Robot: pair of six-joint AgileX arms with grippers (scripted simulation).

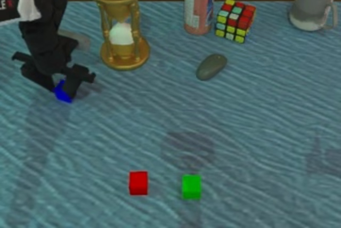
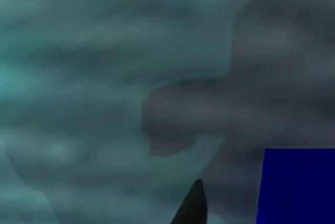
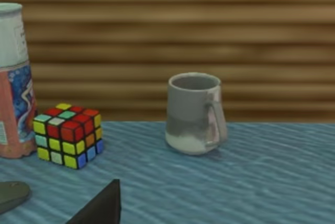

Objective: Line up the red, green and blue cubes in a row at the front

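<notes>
1. Top view: the left gripper (image 1: 68,87) stood low over the table's (image 1: 266,132) left rear part, with the blue cube (image 1: 62,92) right at its fingertips. Whether the fingers pinched the cube or only straddled it, I could not tell.
2. Left wrist view: the blue cube (image 2: 296,185) lay close under the camera, beside one dark fingertip (image 2: 191,205).
3. Just behind and to the right of that gripper stood a gold hourglass (image 1: 122,23).
4. Farther right of it lay a grey pebble-shaped object (image 1: 211,66); behind that, a can (image 1: 199,1) and a puzzle cube (image 1: 235,20).
5. Well forward of the gripper, the red cube (image 1: 138,182) and green cube (image 1: 191,186) sat side by side, apart.
6. Farthest off, at the right rear, stood a grey mug (image 1: 314,4).
7. The right arm appeared only as a dark edge (image 3: 102,208) in its own wrist view.
</notes>
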